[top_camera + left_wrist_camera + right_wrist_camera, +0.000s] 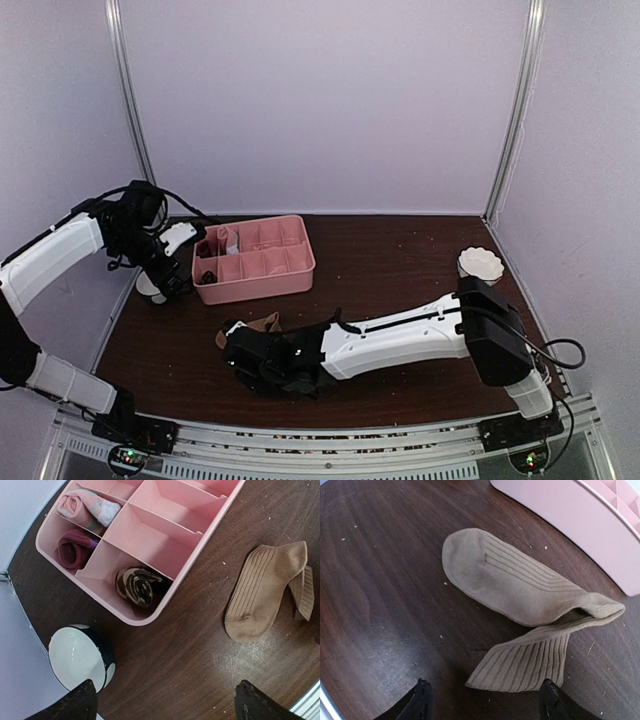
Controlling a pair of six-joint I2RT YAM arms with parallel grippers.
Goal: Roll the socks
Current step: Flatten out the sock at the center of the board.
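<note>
Right wrist view, one tan sock folded back, right fingers (422,700) parted either side, left fingers (75,702) wide apart

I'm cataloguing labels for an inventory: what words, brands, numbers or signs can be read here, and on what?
None can be read. The tan sock, pink tray, striped roll and white bowl show no words, brands, numbers or signs.

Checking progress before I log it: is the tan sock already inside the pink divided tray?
No, the tan sock lies unrolled on the wooden table, outside the pink divided tray.
</note>
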